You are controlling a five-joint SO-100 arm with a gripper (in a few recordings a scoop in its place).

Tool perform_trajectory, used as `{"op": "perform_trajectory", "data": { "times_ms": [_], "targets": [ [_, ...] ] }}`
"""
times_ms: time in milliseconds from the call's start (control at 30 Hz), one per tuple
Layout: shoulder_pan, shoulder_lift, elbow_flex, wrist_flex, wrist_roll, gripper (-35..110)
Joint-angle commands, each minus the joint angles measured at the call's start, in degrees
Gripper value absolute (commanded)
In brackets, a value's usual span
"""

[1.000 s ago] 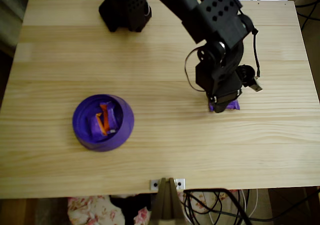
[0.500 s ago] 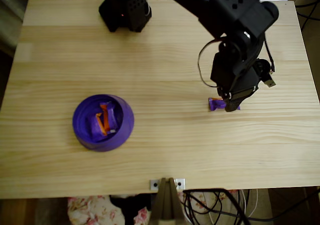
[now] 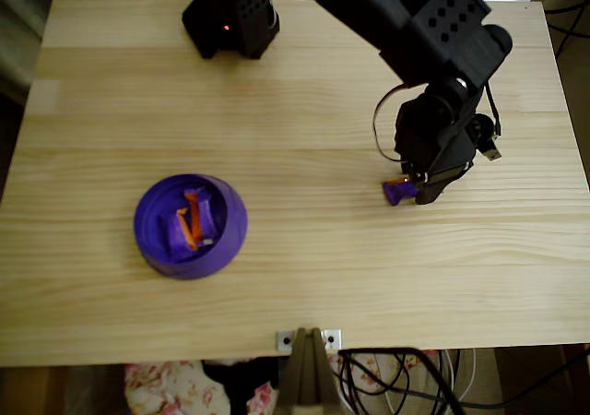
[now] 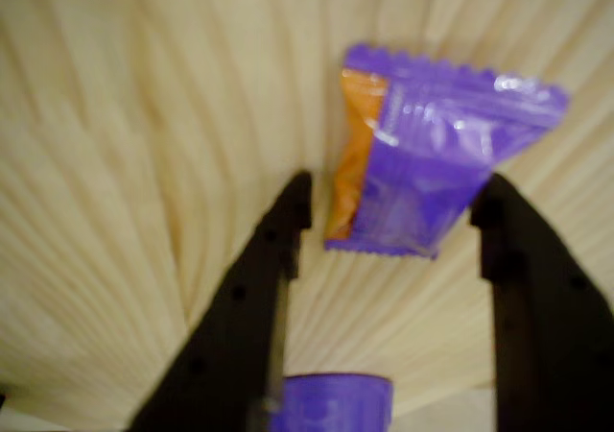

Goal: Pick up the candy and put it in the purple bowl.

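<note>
Wrist view: blurry purple candy [image 4: 422, 163], orange patch, seemingly flat.

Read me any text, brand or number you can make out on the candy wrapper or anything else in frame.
None can be read.
Small flat purple-and-orange wrapped candy: wrapper shows only glare streaks, any print too blurred.
Round glossy purple plastic bowl: no lettering seen.
Black robot arm: holes only, no label.

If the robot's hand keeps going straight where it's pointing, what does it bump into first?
Probably the candy: it lies just ahead of the open hand, between its fingers, on the table. Depth is unclear.
</note>
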Motion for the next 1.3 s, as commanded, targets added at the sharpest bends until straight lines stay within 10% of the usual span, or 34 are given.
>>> {"op": "perform_trajectory", "data": {
  "times_ms": [0, 1267],
  "targets": [
    [-0.09, 1.05, -4.13, -2.02, 1.14, 30],
    [4.04, 23.73, 17.49, -6.86, -5.71, 6]
  ]
}}
